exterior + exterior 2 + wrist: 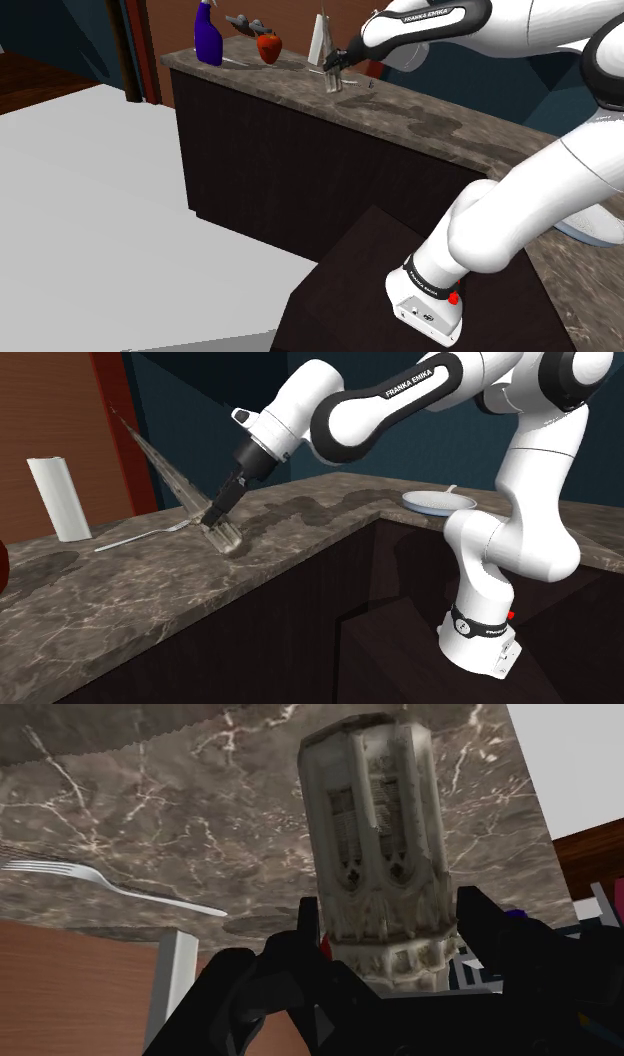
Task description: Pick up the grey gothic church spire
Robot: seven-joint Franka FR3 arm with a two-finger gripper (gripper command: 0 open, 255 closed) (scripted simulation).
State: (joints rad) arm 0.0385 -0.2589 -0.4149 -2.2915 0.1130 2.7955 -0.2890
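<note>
Gripper (216, 520) clenched around the grey spire (170, 477) low down, the spire leaning, its base just beside the fork (135, 537) on the marble counter (150, 602).

Over the counter (120, 602) the spire (175, 477) leans with the gripper (218, 517) around its base, a fork (140, 535) lying just beside it, a paper roll (58, 497) standing behind the fork, and a plate (437, 503) well apart toward the second exterior view's right.
</note>
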